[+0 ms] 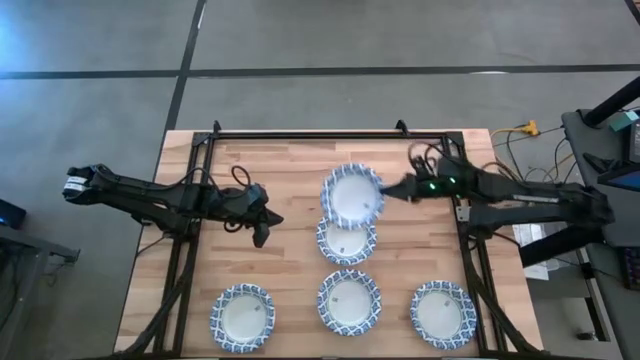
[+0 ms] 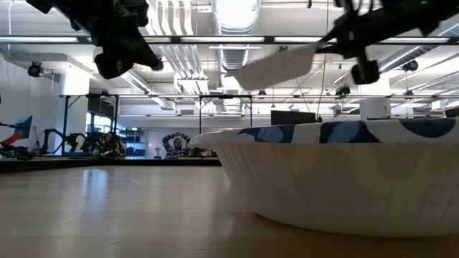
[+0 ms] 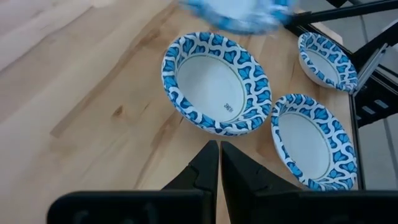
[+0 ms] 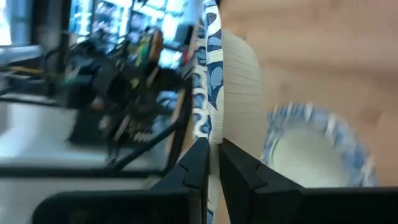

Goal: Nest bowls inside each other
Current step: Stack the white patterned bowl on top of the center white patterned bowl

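Note:
Five blue-and-white rimmed bowls show in the high view. My right gripper (image 1: 392, 189) is shut on one bowl (image 1: 352, 195) and holds it in the air near the table's middle, partly over a second bowl (image 1: 347, 240) that rests on its base. Three more bowls stand in a row near the table's near edge: left (image 1: 242, 317), middle (image 1: 348, 300), right (image 1: 442, 313). My left gripper (image 1: 262, 226) hangs shut and empty, left of the middle bowls. The low view shows the lifted bowl (image 2: 276, 66) tilted and high above the table. My right gripper pinches the lifted bowl's rim (image 4: 207, 127) between its two fingers, one inside the bowl and one on the outer wall (image 4: 239, 112). The fingers come roughly level from the table's right. The bowl is lifted clear and tilted.
The wooden table (image 1: 290, 170) is bare on its left and far parts. A black metal frame (image 1: 300, 135) runs along its far edge and sides. A bowl (image 2: 344, 172) stands close before the low camera and fills that view's right half.

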Robot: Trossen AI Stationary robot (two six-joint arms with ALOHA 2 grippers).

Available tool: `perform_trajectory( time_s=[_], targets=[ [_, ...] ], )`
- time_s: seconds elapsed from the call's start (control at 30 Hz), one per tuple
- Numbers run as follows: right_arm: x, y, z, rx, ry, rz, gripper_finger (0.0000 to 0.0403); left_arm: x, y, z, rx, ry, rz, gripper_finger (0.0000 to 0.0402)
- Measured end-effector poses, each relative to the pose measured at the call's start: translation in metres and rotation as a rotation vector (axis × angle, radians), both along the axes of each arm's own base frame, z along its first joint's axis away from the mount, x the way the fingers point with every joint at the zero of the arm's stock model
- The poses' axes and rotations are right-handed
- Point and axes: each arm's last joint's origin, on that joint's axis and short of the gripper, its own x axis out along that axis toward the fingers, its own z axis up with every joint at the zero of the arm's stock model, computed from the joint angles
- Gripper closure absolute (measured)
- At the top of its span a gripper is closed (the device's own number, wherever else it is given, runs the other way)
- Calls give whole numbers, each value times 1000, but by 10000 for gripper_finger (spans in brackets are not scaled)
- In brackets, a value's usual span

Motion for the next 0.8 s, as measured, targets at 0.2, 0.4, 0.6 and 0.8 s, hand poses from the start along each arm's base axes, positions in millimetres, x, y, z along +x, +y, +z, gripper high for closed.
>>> perform_trajectory(
  time_s=[0.2,0.4,0.6,0.8],
  targets=[
    [-22,31,-23,134,-22,27,376,2,1,4,23,-47,2,400],
    [-23,48,-50,180,55,-40,376,4,1,6,60,-66,-15,400],
    [-15,53,-72,208,74,-37,376,4,1,6,60,-66,-13,400],
    [-4,54,-86,231,40,-39,376,4,1,6,60,-68,-11,400]
  ],
)
